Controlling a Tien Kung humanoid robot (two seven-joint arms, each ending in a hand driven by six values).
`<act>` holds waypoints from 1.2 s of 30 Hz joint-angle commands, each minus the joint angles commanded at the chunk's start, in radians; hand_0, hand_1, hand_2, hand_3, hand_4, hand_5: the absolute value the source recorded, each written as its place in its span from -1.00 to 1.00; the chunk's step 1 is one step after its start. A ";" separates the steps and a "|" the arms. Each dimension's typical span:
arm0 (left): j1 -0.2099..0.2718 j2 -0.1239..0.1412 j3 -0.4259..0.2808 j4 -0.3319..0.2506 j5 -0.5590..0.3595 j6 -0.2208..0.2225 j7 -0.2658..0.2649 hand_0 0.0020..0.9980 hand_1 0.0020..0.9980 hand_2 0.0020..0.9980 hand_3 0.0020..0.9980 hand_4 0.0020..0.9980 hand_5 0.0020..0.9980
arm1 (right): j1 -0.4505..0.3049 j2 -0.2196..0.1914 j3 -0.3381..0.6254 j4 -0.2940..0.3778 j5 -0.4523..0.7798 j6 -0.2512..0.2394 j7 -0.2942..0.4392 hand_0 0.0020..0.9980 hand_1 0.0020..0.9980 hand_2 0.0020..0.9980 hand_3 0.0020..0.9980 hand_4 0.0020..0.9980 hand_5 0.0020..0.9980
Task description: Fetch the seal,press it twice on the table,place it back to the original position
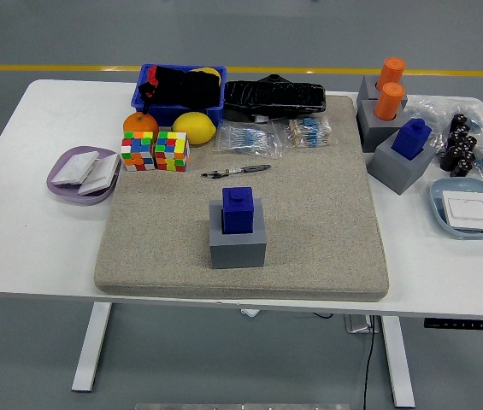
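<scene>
Neither hand shows in your view, so you cannot tell whether the fingers are apart or together.

Start at the seal (238,210), just below frame centre: a blue block with a small knob on top, seated upright in its grey base (238,244). The base stands on the beige mat (326,222), toward the mat's near edge and clear of everything else.

Just above the seal a pen (236,172) lies nearly level on the mat. Above that, two clear bags of small parts (250,137) and (309,131) lie side by side, with a black wrapped bundle (273,97) behind them at the mat's far edge.

Upper left you have two colour cubes (155,151) touching each other, an orange (140,123) and a lemon (194,127) behind them, and a blue bin (181,92) holding dark items. At far left a purple dish (84,173) carries white packets.

Upper right, two orange cylinders (389,87) stand in a grey holder, and a second blue seal (411,137) sits in a grey block (401,166) just in front. A cluster of small black parts (462,145) lies at the right edge, with a blue dish (468,207) holding a white card below it.

All of this rests on the white table (27,231).
</scene>
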 joint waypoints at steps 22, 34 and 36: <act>-0.001 -0.001 -0.005 -0.011 0.000 0.001 0.000 0.76 0.73 0.69 0.71 0.63 -0.64 | 0.000 0.004 0.013 0.000 -0.002 0.001 0.000 0.57 0.39 0.32 0.29 0.62 -0.07; 0.001 -0.003 -0.014 -0.016 0.006 0.002 0.003 0.76 0.73 0.69 0.71 0.62 -0.64 | 0.001 0.008 0.021 -0.001 -0.005 0.003 0.000 0.57 0.39 0.33 0.29 0.62 -0.06; 0.001 -0.002 -0.014 -0.016 0.006 0.001 0.004 0.75 0.73 0.69 0.71 0.62 -0.65 | 0.001 0.008 0.021 -0.001 -0.006 0.003 0.000 0.57 0.39 0.33 0.29 0.61 -0.06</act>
